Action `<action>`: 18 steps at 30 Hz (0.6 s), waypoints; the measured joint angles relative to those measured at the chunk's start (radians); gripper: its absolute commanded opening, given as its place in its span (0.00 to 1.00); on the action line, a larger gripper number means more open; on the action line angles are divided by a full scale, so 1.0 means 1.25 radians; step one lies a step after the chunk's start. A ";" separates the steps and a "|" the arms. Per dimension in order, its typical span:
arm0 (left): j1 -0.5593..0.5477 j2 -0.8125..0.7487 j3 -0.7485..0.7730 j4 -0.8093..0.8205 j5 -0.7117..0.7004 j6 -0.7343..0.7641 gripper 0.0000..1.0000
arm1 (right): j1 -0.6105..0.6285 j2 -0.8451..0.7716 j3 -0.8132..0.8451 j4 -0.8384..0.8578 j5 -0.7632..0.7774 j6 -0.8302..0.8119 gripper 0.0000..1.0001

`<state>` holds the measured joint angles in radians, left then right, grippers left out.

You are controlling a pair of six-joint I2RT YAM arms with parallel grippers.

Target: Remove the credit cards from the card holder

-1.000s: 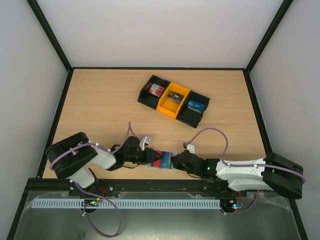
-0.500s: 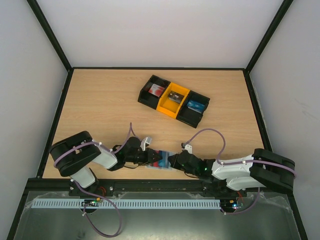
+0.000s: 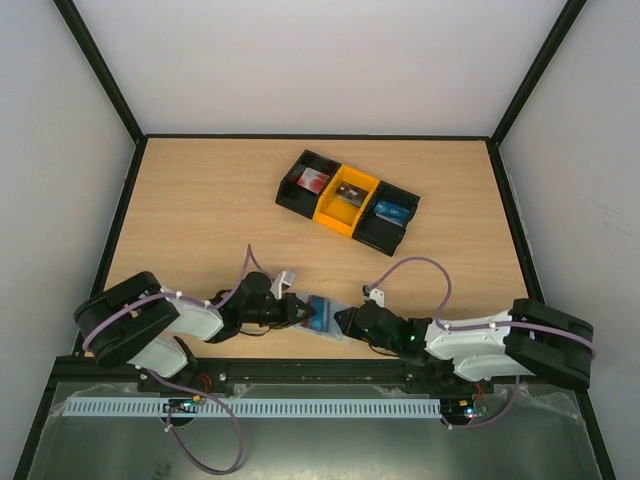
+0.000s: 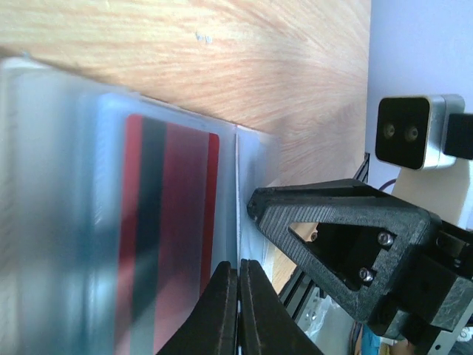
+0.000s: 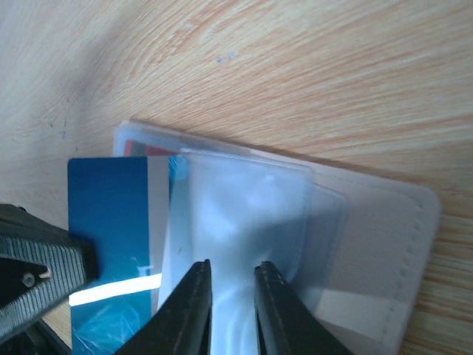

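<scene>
Sliding out: blue card (image 5: 111, 214) now protrudes from card holder (image 5: 369, 244), pinched by left gripper (image 4: 238, 277). Right gripper (image 5: 230, 274) slightly open at card holder; red card (image 4: 174, 222) still inside

1. The card holder (image 5: 369, 244) is translucent pale grey-white with a stitched border.
2. The red card (image 4: 177, 244) carries one dark stripe.
3. The blue card (image 5: 111, 214) has a white band.
4. The tray (image 3: 285, 196) has black ends and a yellow middle.
5. The table (image 3: 200, 200) is light wood grain.

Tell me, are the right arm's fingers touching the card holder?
Touching. The right wrist view shows the right fingers slightly apart at the card holder's clear flap.
</scene>
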<state>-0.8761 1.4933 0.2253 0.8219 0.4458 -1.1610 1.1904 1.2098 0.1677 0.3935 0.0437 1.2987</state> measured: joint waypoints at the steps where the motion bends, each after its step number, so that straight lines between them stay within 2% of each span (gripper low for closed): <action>1: 0.008 -0.018 -0.005 -0.011 0.000 0.005 0.03 | 0.000 -0.010 0.003 -0.013 0.001 -0.009 0.23; 7: 0.053 -0.112 -0.014 -0.080 -0.001 0.034 0.03 | 0.001 -0.092 0.039 -0.148 0.046 -0.099 0.28; 14: 0.128 -0.276 -0.013 -0.206 -0.005 0.106 0.03 | 0.001 -0.141 0.126 -0.196 0.131 -0.287 0.29; 18: 0.135 -0.379 -0.007 -0.283 -0.023 0.175 0.03 | 0.001 -0.161 0.194 -0.232 0.182 -0.309 0.29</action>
<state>-0.7078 1.0195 0.2161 0.4679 0.4164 -0.9428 1.1912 1.0088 0.4107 0.1040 0.2710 0.9127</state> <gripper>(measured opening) 0.030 0.286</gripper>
